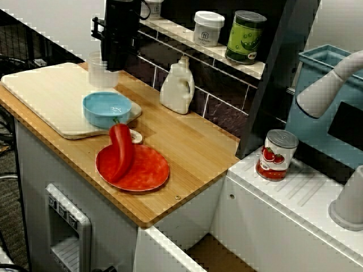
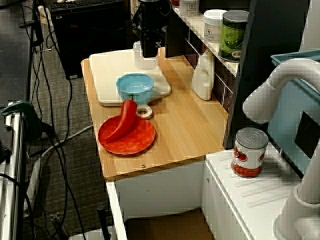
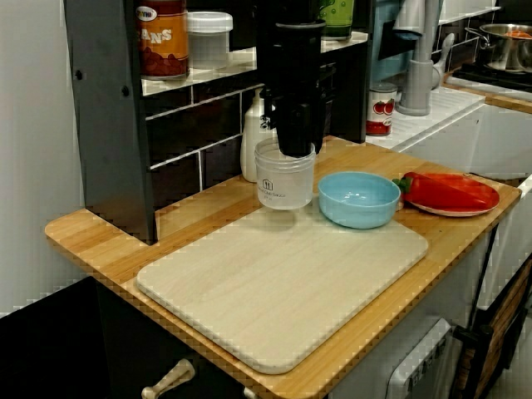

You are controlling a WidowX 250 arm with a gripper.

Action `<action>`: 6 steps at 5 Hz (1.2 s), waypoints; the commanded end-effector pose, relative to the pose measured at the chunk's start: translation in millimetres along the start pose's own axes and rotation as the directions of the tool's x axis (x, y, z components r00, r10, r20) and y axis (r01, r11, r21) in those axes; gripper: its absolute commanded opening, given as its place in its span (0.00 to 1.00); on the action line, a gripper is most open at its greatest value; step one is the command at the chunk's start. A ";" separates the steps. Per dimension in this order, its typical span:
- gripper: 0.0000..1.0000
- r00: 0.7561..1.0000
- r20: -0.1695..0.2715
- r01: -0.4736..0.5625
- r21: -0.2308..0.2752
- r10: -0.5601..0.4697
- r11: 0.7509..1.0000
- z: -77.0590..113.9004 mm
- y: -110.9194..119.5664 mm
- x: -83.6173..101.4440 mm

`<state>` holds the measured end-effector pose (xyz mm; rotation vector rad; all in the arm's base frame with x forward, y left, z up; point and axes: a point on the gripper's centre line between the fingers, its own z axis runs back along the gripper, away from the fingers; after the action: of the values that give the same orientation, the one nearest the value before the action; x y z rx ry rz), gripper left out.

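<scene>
Nearest lies the pale wooden cutting board, at whose far edge the clear plastic jar is upright beside a light-blue bowl, its open mouth swallowing the black jaws, which are closed on the jar.

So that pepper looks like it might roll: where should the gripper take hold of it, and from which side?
Grip the red pepper across its thick middle, coming straight down from above, jaws closing across its narrow width. It lies lengthwise on the red plate, stem end over the rim toward the blue bowl, so both long sides look free.
</scene>
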<state>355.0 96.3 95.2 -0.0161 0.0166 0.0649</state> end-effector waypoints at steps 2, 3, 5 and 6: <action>0.00 0.993 0.120 -0.017 -0.027 0.020 0.999 51.5 15.6 -7.2; 0.00 0.992 0.120 -0.019 -0.032 0.023 0.999 53.4 17.9 -10.2; 0.00 0.992 0.121 -0.020 -0.029 0.023 0.999 54.0 22.4 -17.9; 0.00 0.992 0.122 -0.018 -0.039 0.023 0.999 57.7 24.1 -21.4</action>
<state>335.2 116.2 125.7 -0.0751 -0.0296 0.0833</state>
